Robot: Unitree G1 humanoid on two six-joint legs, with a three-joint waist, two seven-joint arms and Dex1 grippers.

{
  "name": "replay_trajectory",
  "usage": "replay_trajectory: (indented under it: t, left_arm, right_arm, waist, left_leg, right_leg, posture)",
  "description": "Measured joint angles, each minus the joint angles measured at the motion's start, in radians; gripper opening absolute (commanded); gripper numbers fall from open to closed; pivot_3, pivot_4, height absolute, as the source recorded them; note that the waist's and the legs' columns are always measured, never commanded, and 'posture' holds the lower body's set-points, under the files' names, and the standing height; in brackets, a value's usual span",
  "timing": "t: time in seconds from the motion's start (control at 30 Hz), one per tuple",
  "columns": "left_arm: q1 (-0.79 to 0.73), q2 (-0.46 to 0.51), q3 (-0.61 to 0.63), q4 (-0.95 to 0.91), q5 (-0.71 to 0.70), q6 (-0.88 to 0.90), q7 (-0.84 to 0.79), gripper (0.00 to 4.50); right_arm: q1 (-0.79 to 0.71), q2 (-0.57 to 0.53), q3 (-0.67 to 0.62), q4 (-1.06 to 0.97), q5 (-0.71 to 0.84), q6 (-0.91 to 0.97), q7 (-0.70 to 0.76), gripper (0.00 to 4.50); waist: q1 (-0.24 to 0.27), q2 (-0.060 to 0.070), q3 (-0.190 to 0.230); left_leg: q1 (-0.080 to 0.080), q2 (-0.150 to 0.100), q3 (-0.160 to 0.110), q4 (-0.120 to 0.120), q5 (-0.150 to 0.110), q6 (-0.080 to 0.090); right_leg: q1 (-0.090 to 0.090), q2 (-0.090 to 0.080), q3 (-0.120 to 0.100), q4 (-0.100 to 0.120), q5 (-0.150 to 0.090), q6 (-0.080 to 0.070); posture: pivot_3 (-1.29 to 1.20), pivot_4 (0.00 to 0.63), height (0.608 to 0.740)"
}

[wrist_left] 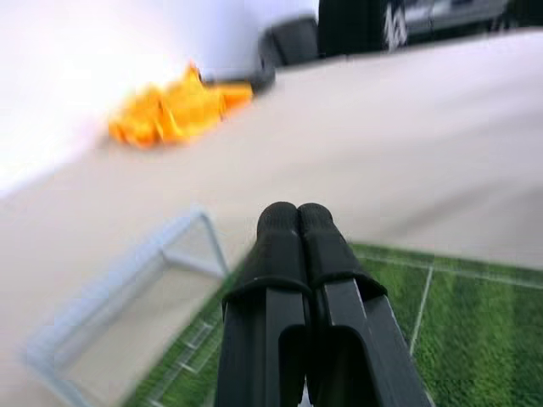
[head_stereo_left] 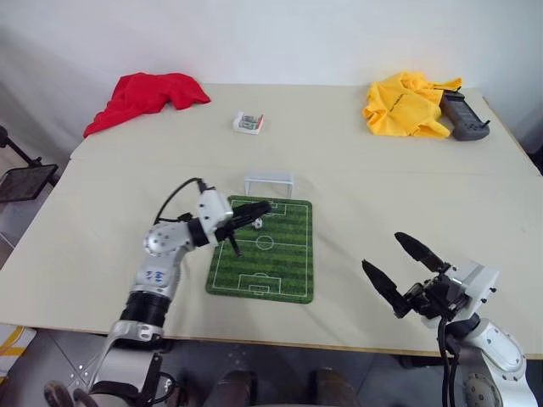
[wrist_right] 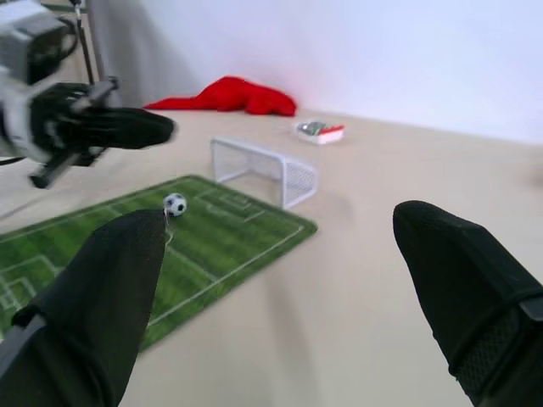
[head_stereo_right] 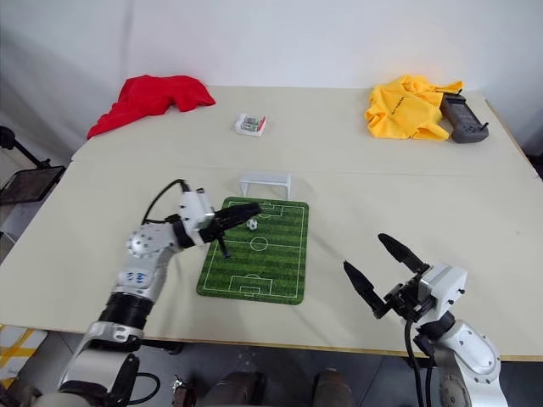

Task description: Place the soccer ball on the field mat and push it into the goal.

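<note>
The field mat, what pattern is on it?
Green stripes with white pitch lines on the field mat, clearest in the left eye view.

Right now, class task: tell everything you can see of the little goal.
The goal is a small white frame, low and wide, with fine white netting at back and sides, plastic by its look. It stands upright on the beige table, just beyond the far short edge of the field mat, its open mouth facing the mat. It holds nothing; the soccer ball lies on the mat short of it. Nothing else touches it.
</note>
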Motion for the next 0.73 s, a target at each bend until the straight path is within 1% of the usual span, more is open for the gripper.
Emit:
replay_trajectory:
  t: [0.1,0.23,0.33,0.43,0.57,0.73]
  left_arm:
    - [0.083,0.067,0.056,-0.06,-0.051,0.06,-0.021,0.02]
    - [0.196,0.154,0.14,-0.153,-0.132,0.204,-0.021,0.02]
    - [0.275,0.195,0.2,-0.165,-0.165,0.294,-0.003,0.02]
    - [0.323,0.198,0.246,-0.165,-0.169,0.33,0.047,0.02]
    - [0.338,0.194,0.291,-0.173,-0.165,0.37,0.144,0.02]
    - [0.345,0.185,0.31,-0.22,-0.157,0.368,0.211,0.02]
  right_arm:
    - [0.013,0.001,0.003,-0.002,0.0,0.0,-0.001,4.5]
    - [-0.004,0.009,0.01,0.003,-0.001,-0.007,0.0,4.5]
    - [-0.031,0.01,0.013,0.034,-0.005,-0.009,-0.001,4.5]
    - [-0.053,0.01,0.018,0.062,-0.009,-0.012,-0.001,4.5]
    - [-0.08,0.01,0.021,0.075,-0.015,-0.018,-0.001,4.5]
    - [-0.09,0.01,0.024,0.098,-0.016,-0.025,-0.001,4.5]
  waist:
    - [-0.006,0.0,0.0]
    - [-0.008,0.0,0.0]
    - [-0.009,0.0,0.0]
    - [-0.005,0.0,0.0]
    - [-0.002,0.0,0.0]
    - [-0.005,0.0,0.0]
  left_leg:
    - [0.0,0.0,-0.001,0.001,0.0,0.0]
    - [0.001,0.0,-0.001,0.001,0.0,0.0]
    - [0.001,0.0,-0.001,0.001,0.0,0.0]
    - [0.001,0.0,-0.001,0.001,0.0,0.0]
    - [0.001,0.0,-0.001,0.001,0.0,0.0]
    - [0.001,0.0,-0.001,0.0,0.0,0.0]
  right_leg:
    - [0.0,0.0,0.0,0.0,0.0,0.0]
    - [0.001,0.0,0.002,0.001,0.0,0.0]
    - [0.001,0.0,0.002,0.001,0.0,0.0]
    - [0.001,0.0,0.002,0.001,0.0,0.0]
    - [0.001,0.0,0.002,0.001,0.0,0.0]
    - [0.0,0.0,0.002,0.001,0.0,0.0]
  posture:
    - [0.0,0.15,0.74]
    - [0.0,0.15,0.74]
    - [0.0,0.15,0.74]
    - [0.0,0.15,0.74]
    - [0.0,0.15,0.74]
    - [0.0,0.15,0.74]
